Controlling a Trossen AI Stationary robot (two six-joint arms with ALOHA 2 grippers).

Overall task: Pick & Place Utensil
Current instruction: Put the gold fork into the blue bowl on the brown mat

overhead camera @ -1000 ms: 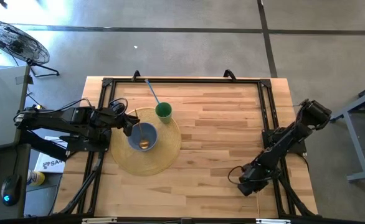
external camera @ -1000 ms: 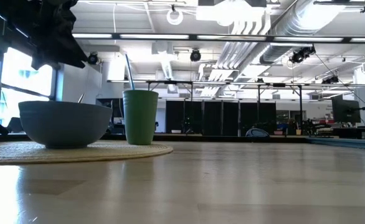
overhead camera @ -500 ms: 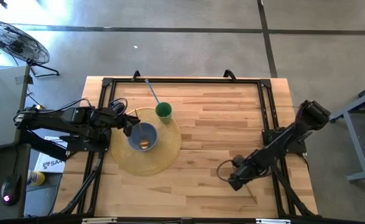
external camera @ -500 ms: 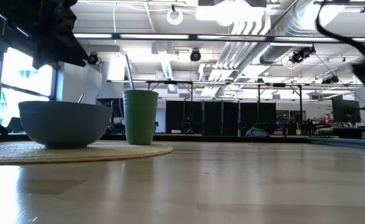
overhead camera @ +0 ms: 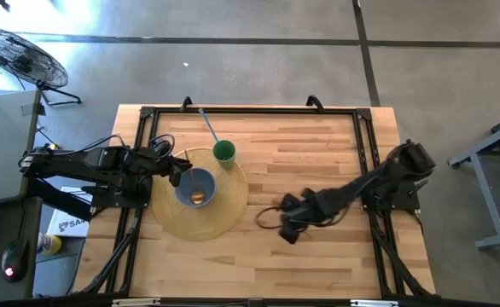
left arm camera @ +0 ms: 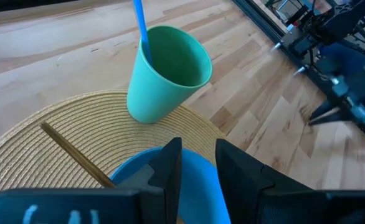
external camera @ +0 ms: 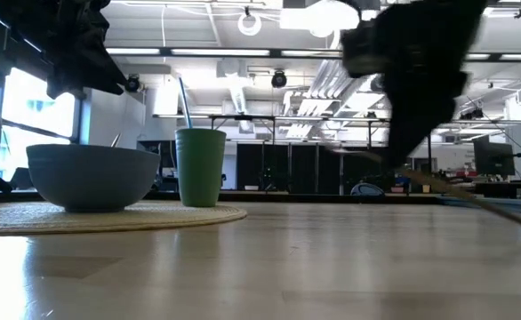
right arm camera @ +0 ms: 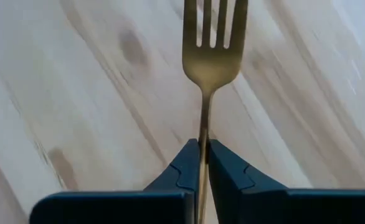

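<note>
A gold fork [right arm camera: 214, 56] sticks out past my right gripper [right arm camera: 203, 144], which is shut on it over the bare wood near the table's middle [overhead camera: 286, 227], right of the placemat. A blue bowl [overhead camera: 194, 186] holding a gold utensil [left arm camera: 70, 152] stands on the round woven placemat [overhead camera: 220, 213]. Beside the bowl stands a green cup [overhead camera: 224, 153] with a blue stick [overhead camera: 207, 126] in it. My left gripper [left arm camera: 194, 152] hovers over the bowl's left rim [overhead camera: 179, 175], its fingers slightly apart with nothing between them. My right gripper pinches the fork's thin handle [right arm camera: 204, 124] between its two fingers, just behind the neck. The fingers cross the handle and slant down toward the table. The tines [right arm camera: 215, 22] point away past the fingertips, over the wood.
A black frame [overhead camera: 365, 145] runs round the tabletop's edges. Bare wood lies between the placemat and the right arm. The low view shows my right gripper [external camera: 412, 89] as a dark blurred mass above the table, right of the cup [external camera: 200, 167].
My right gripper has swept from the table's near right corner toward the middle, toward the placemat, rising and turning as it went. It has come into the low view, where it did not show a second ago.
</note>
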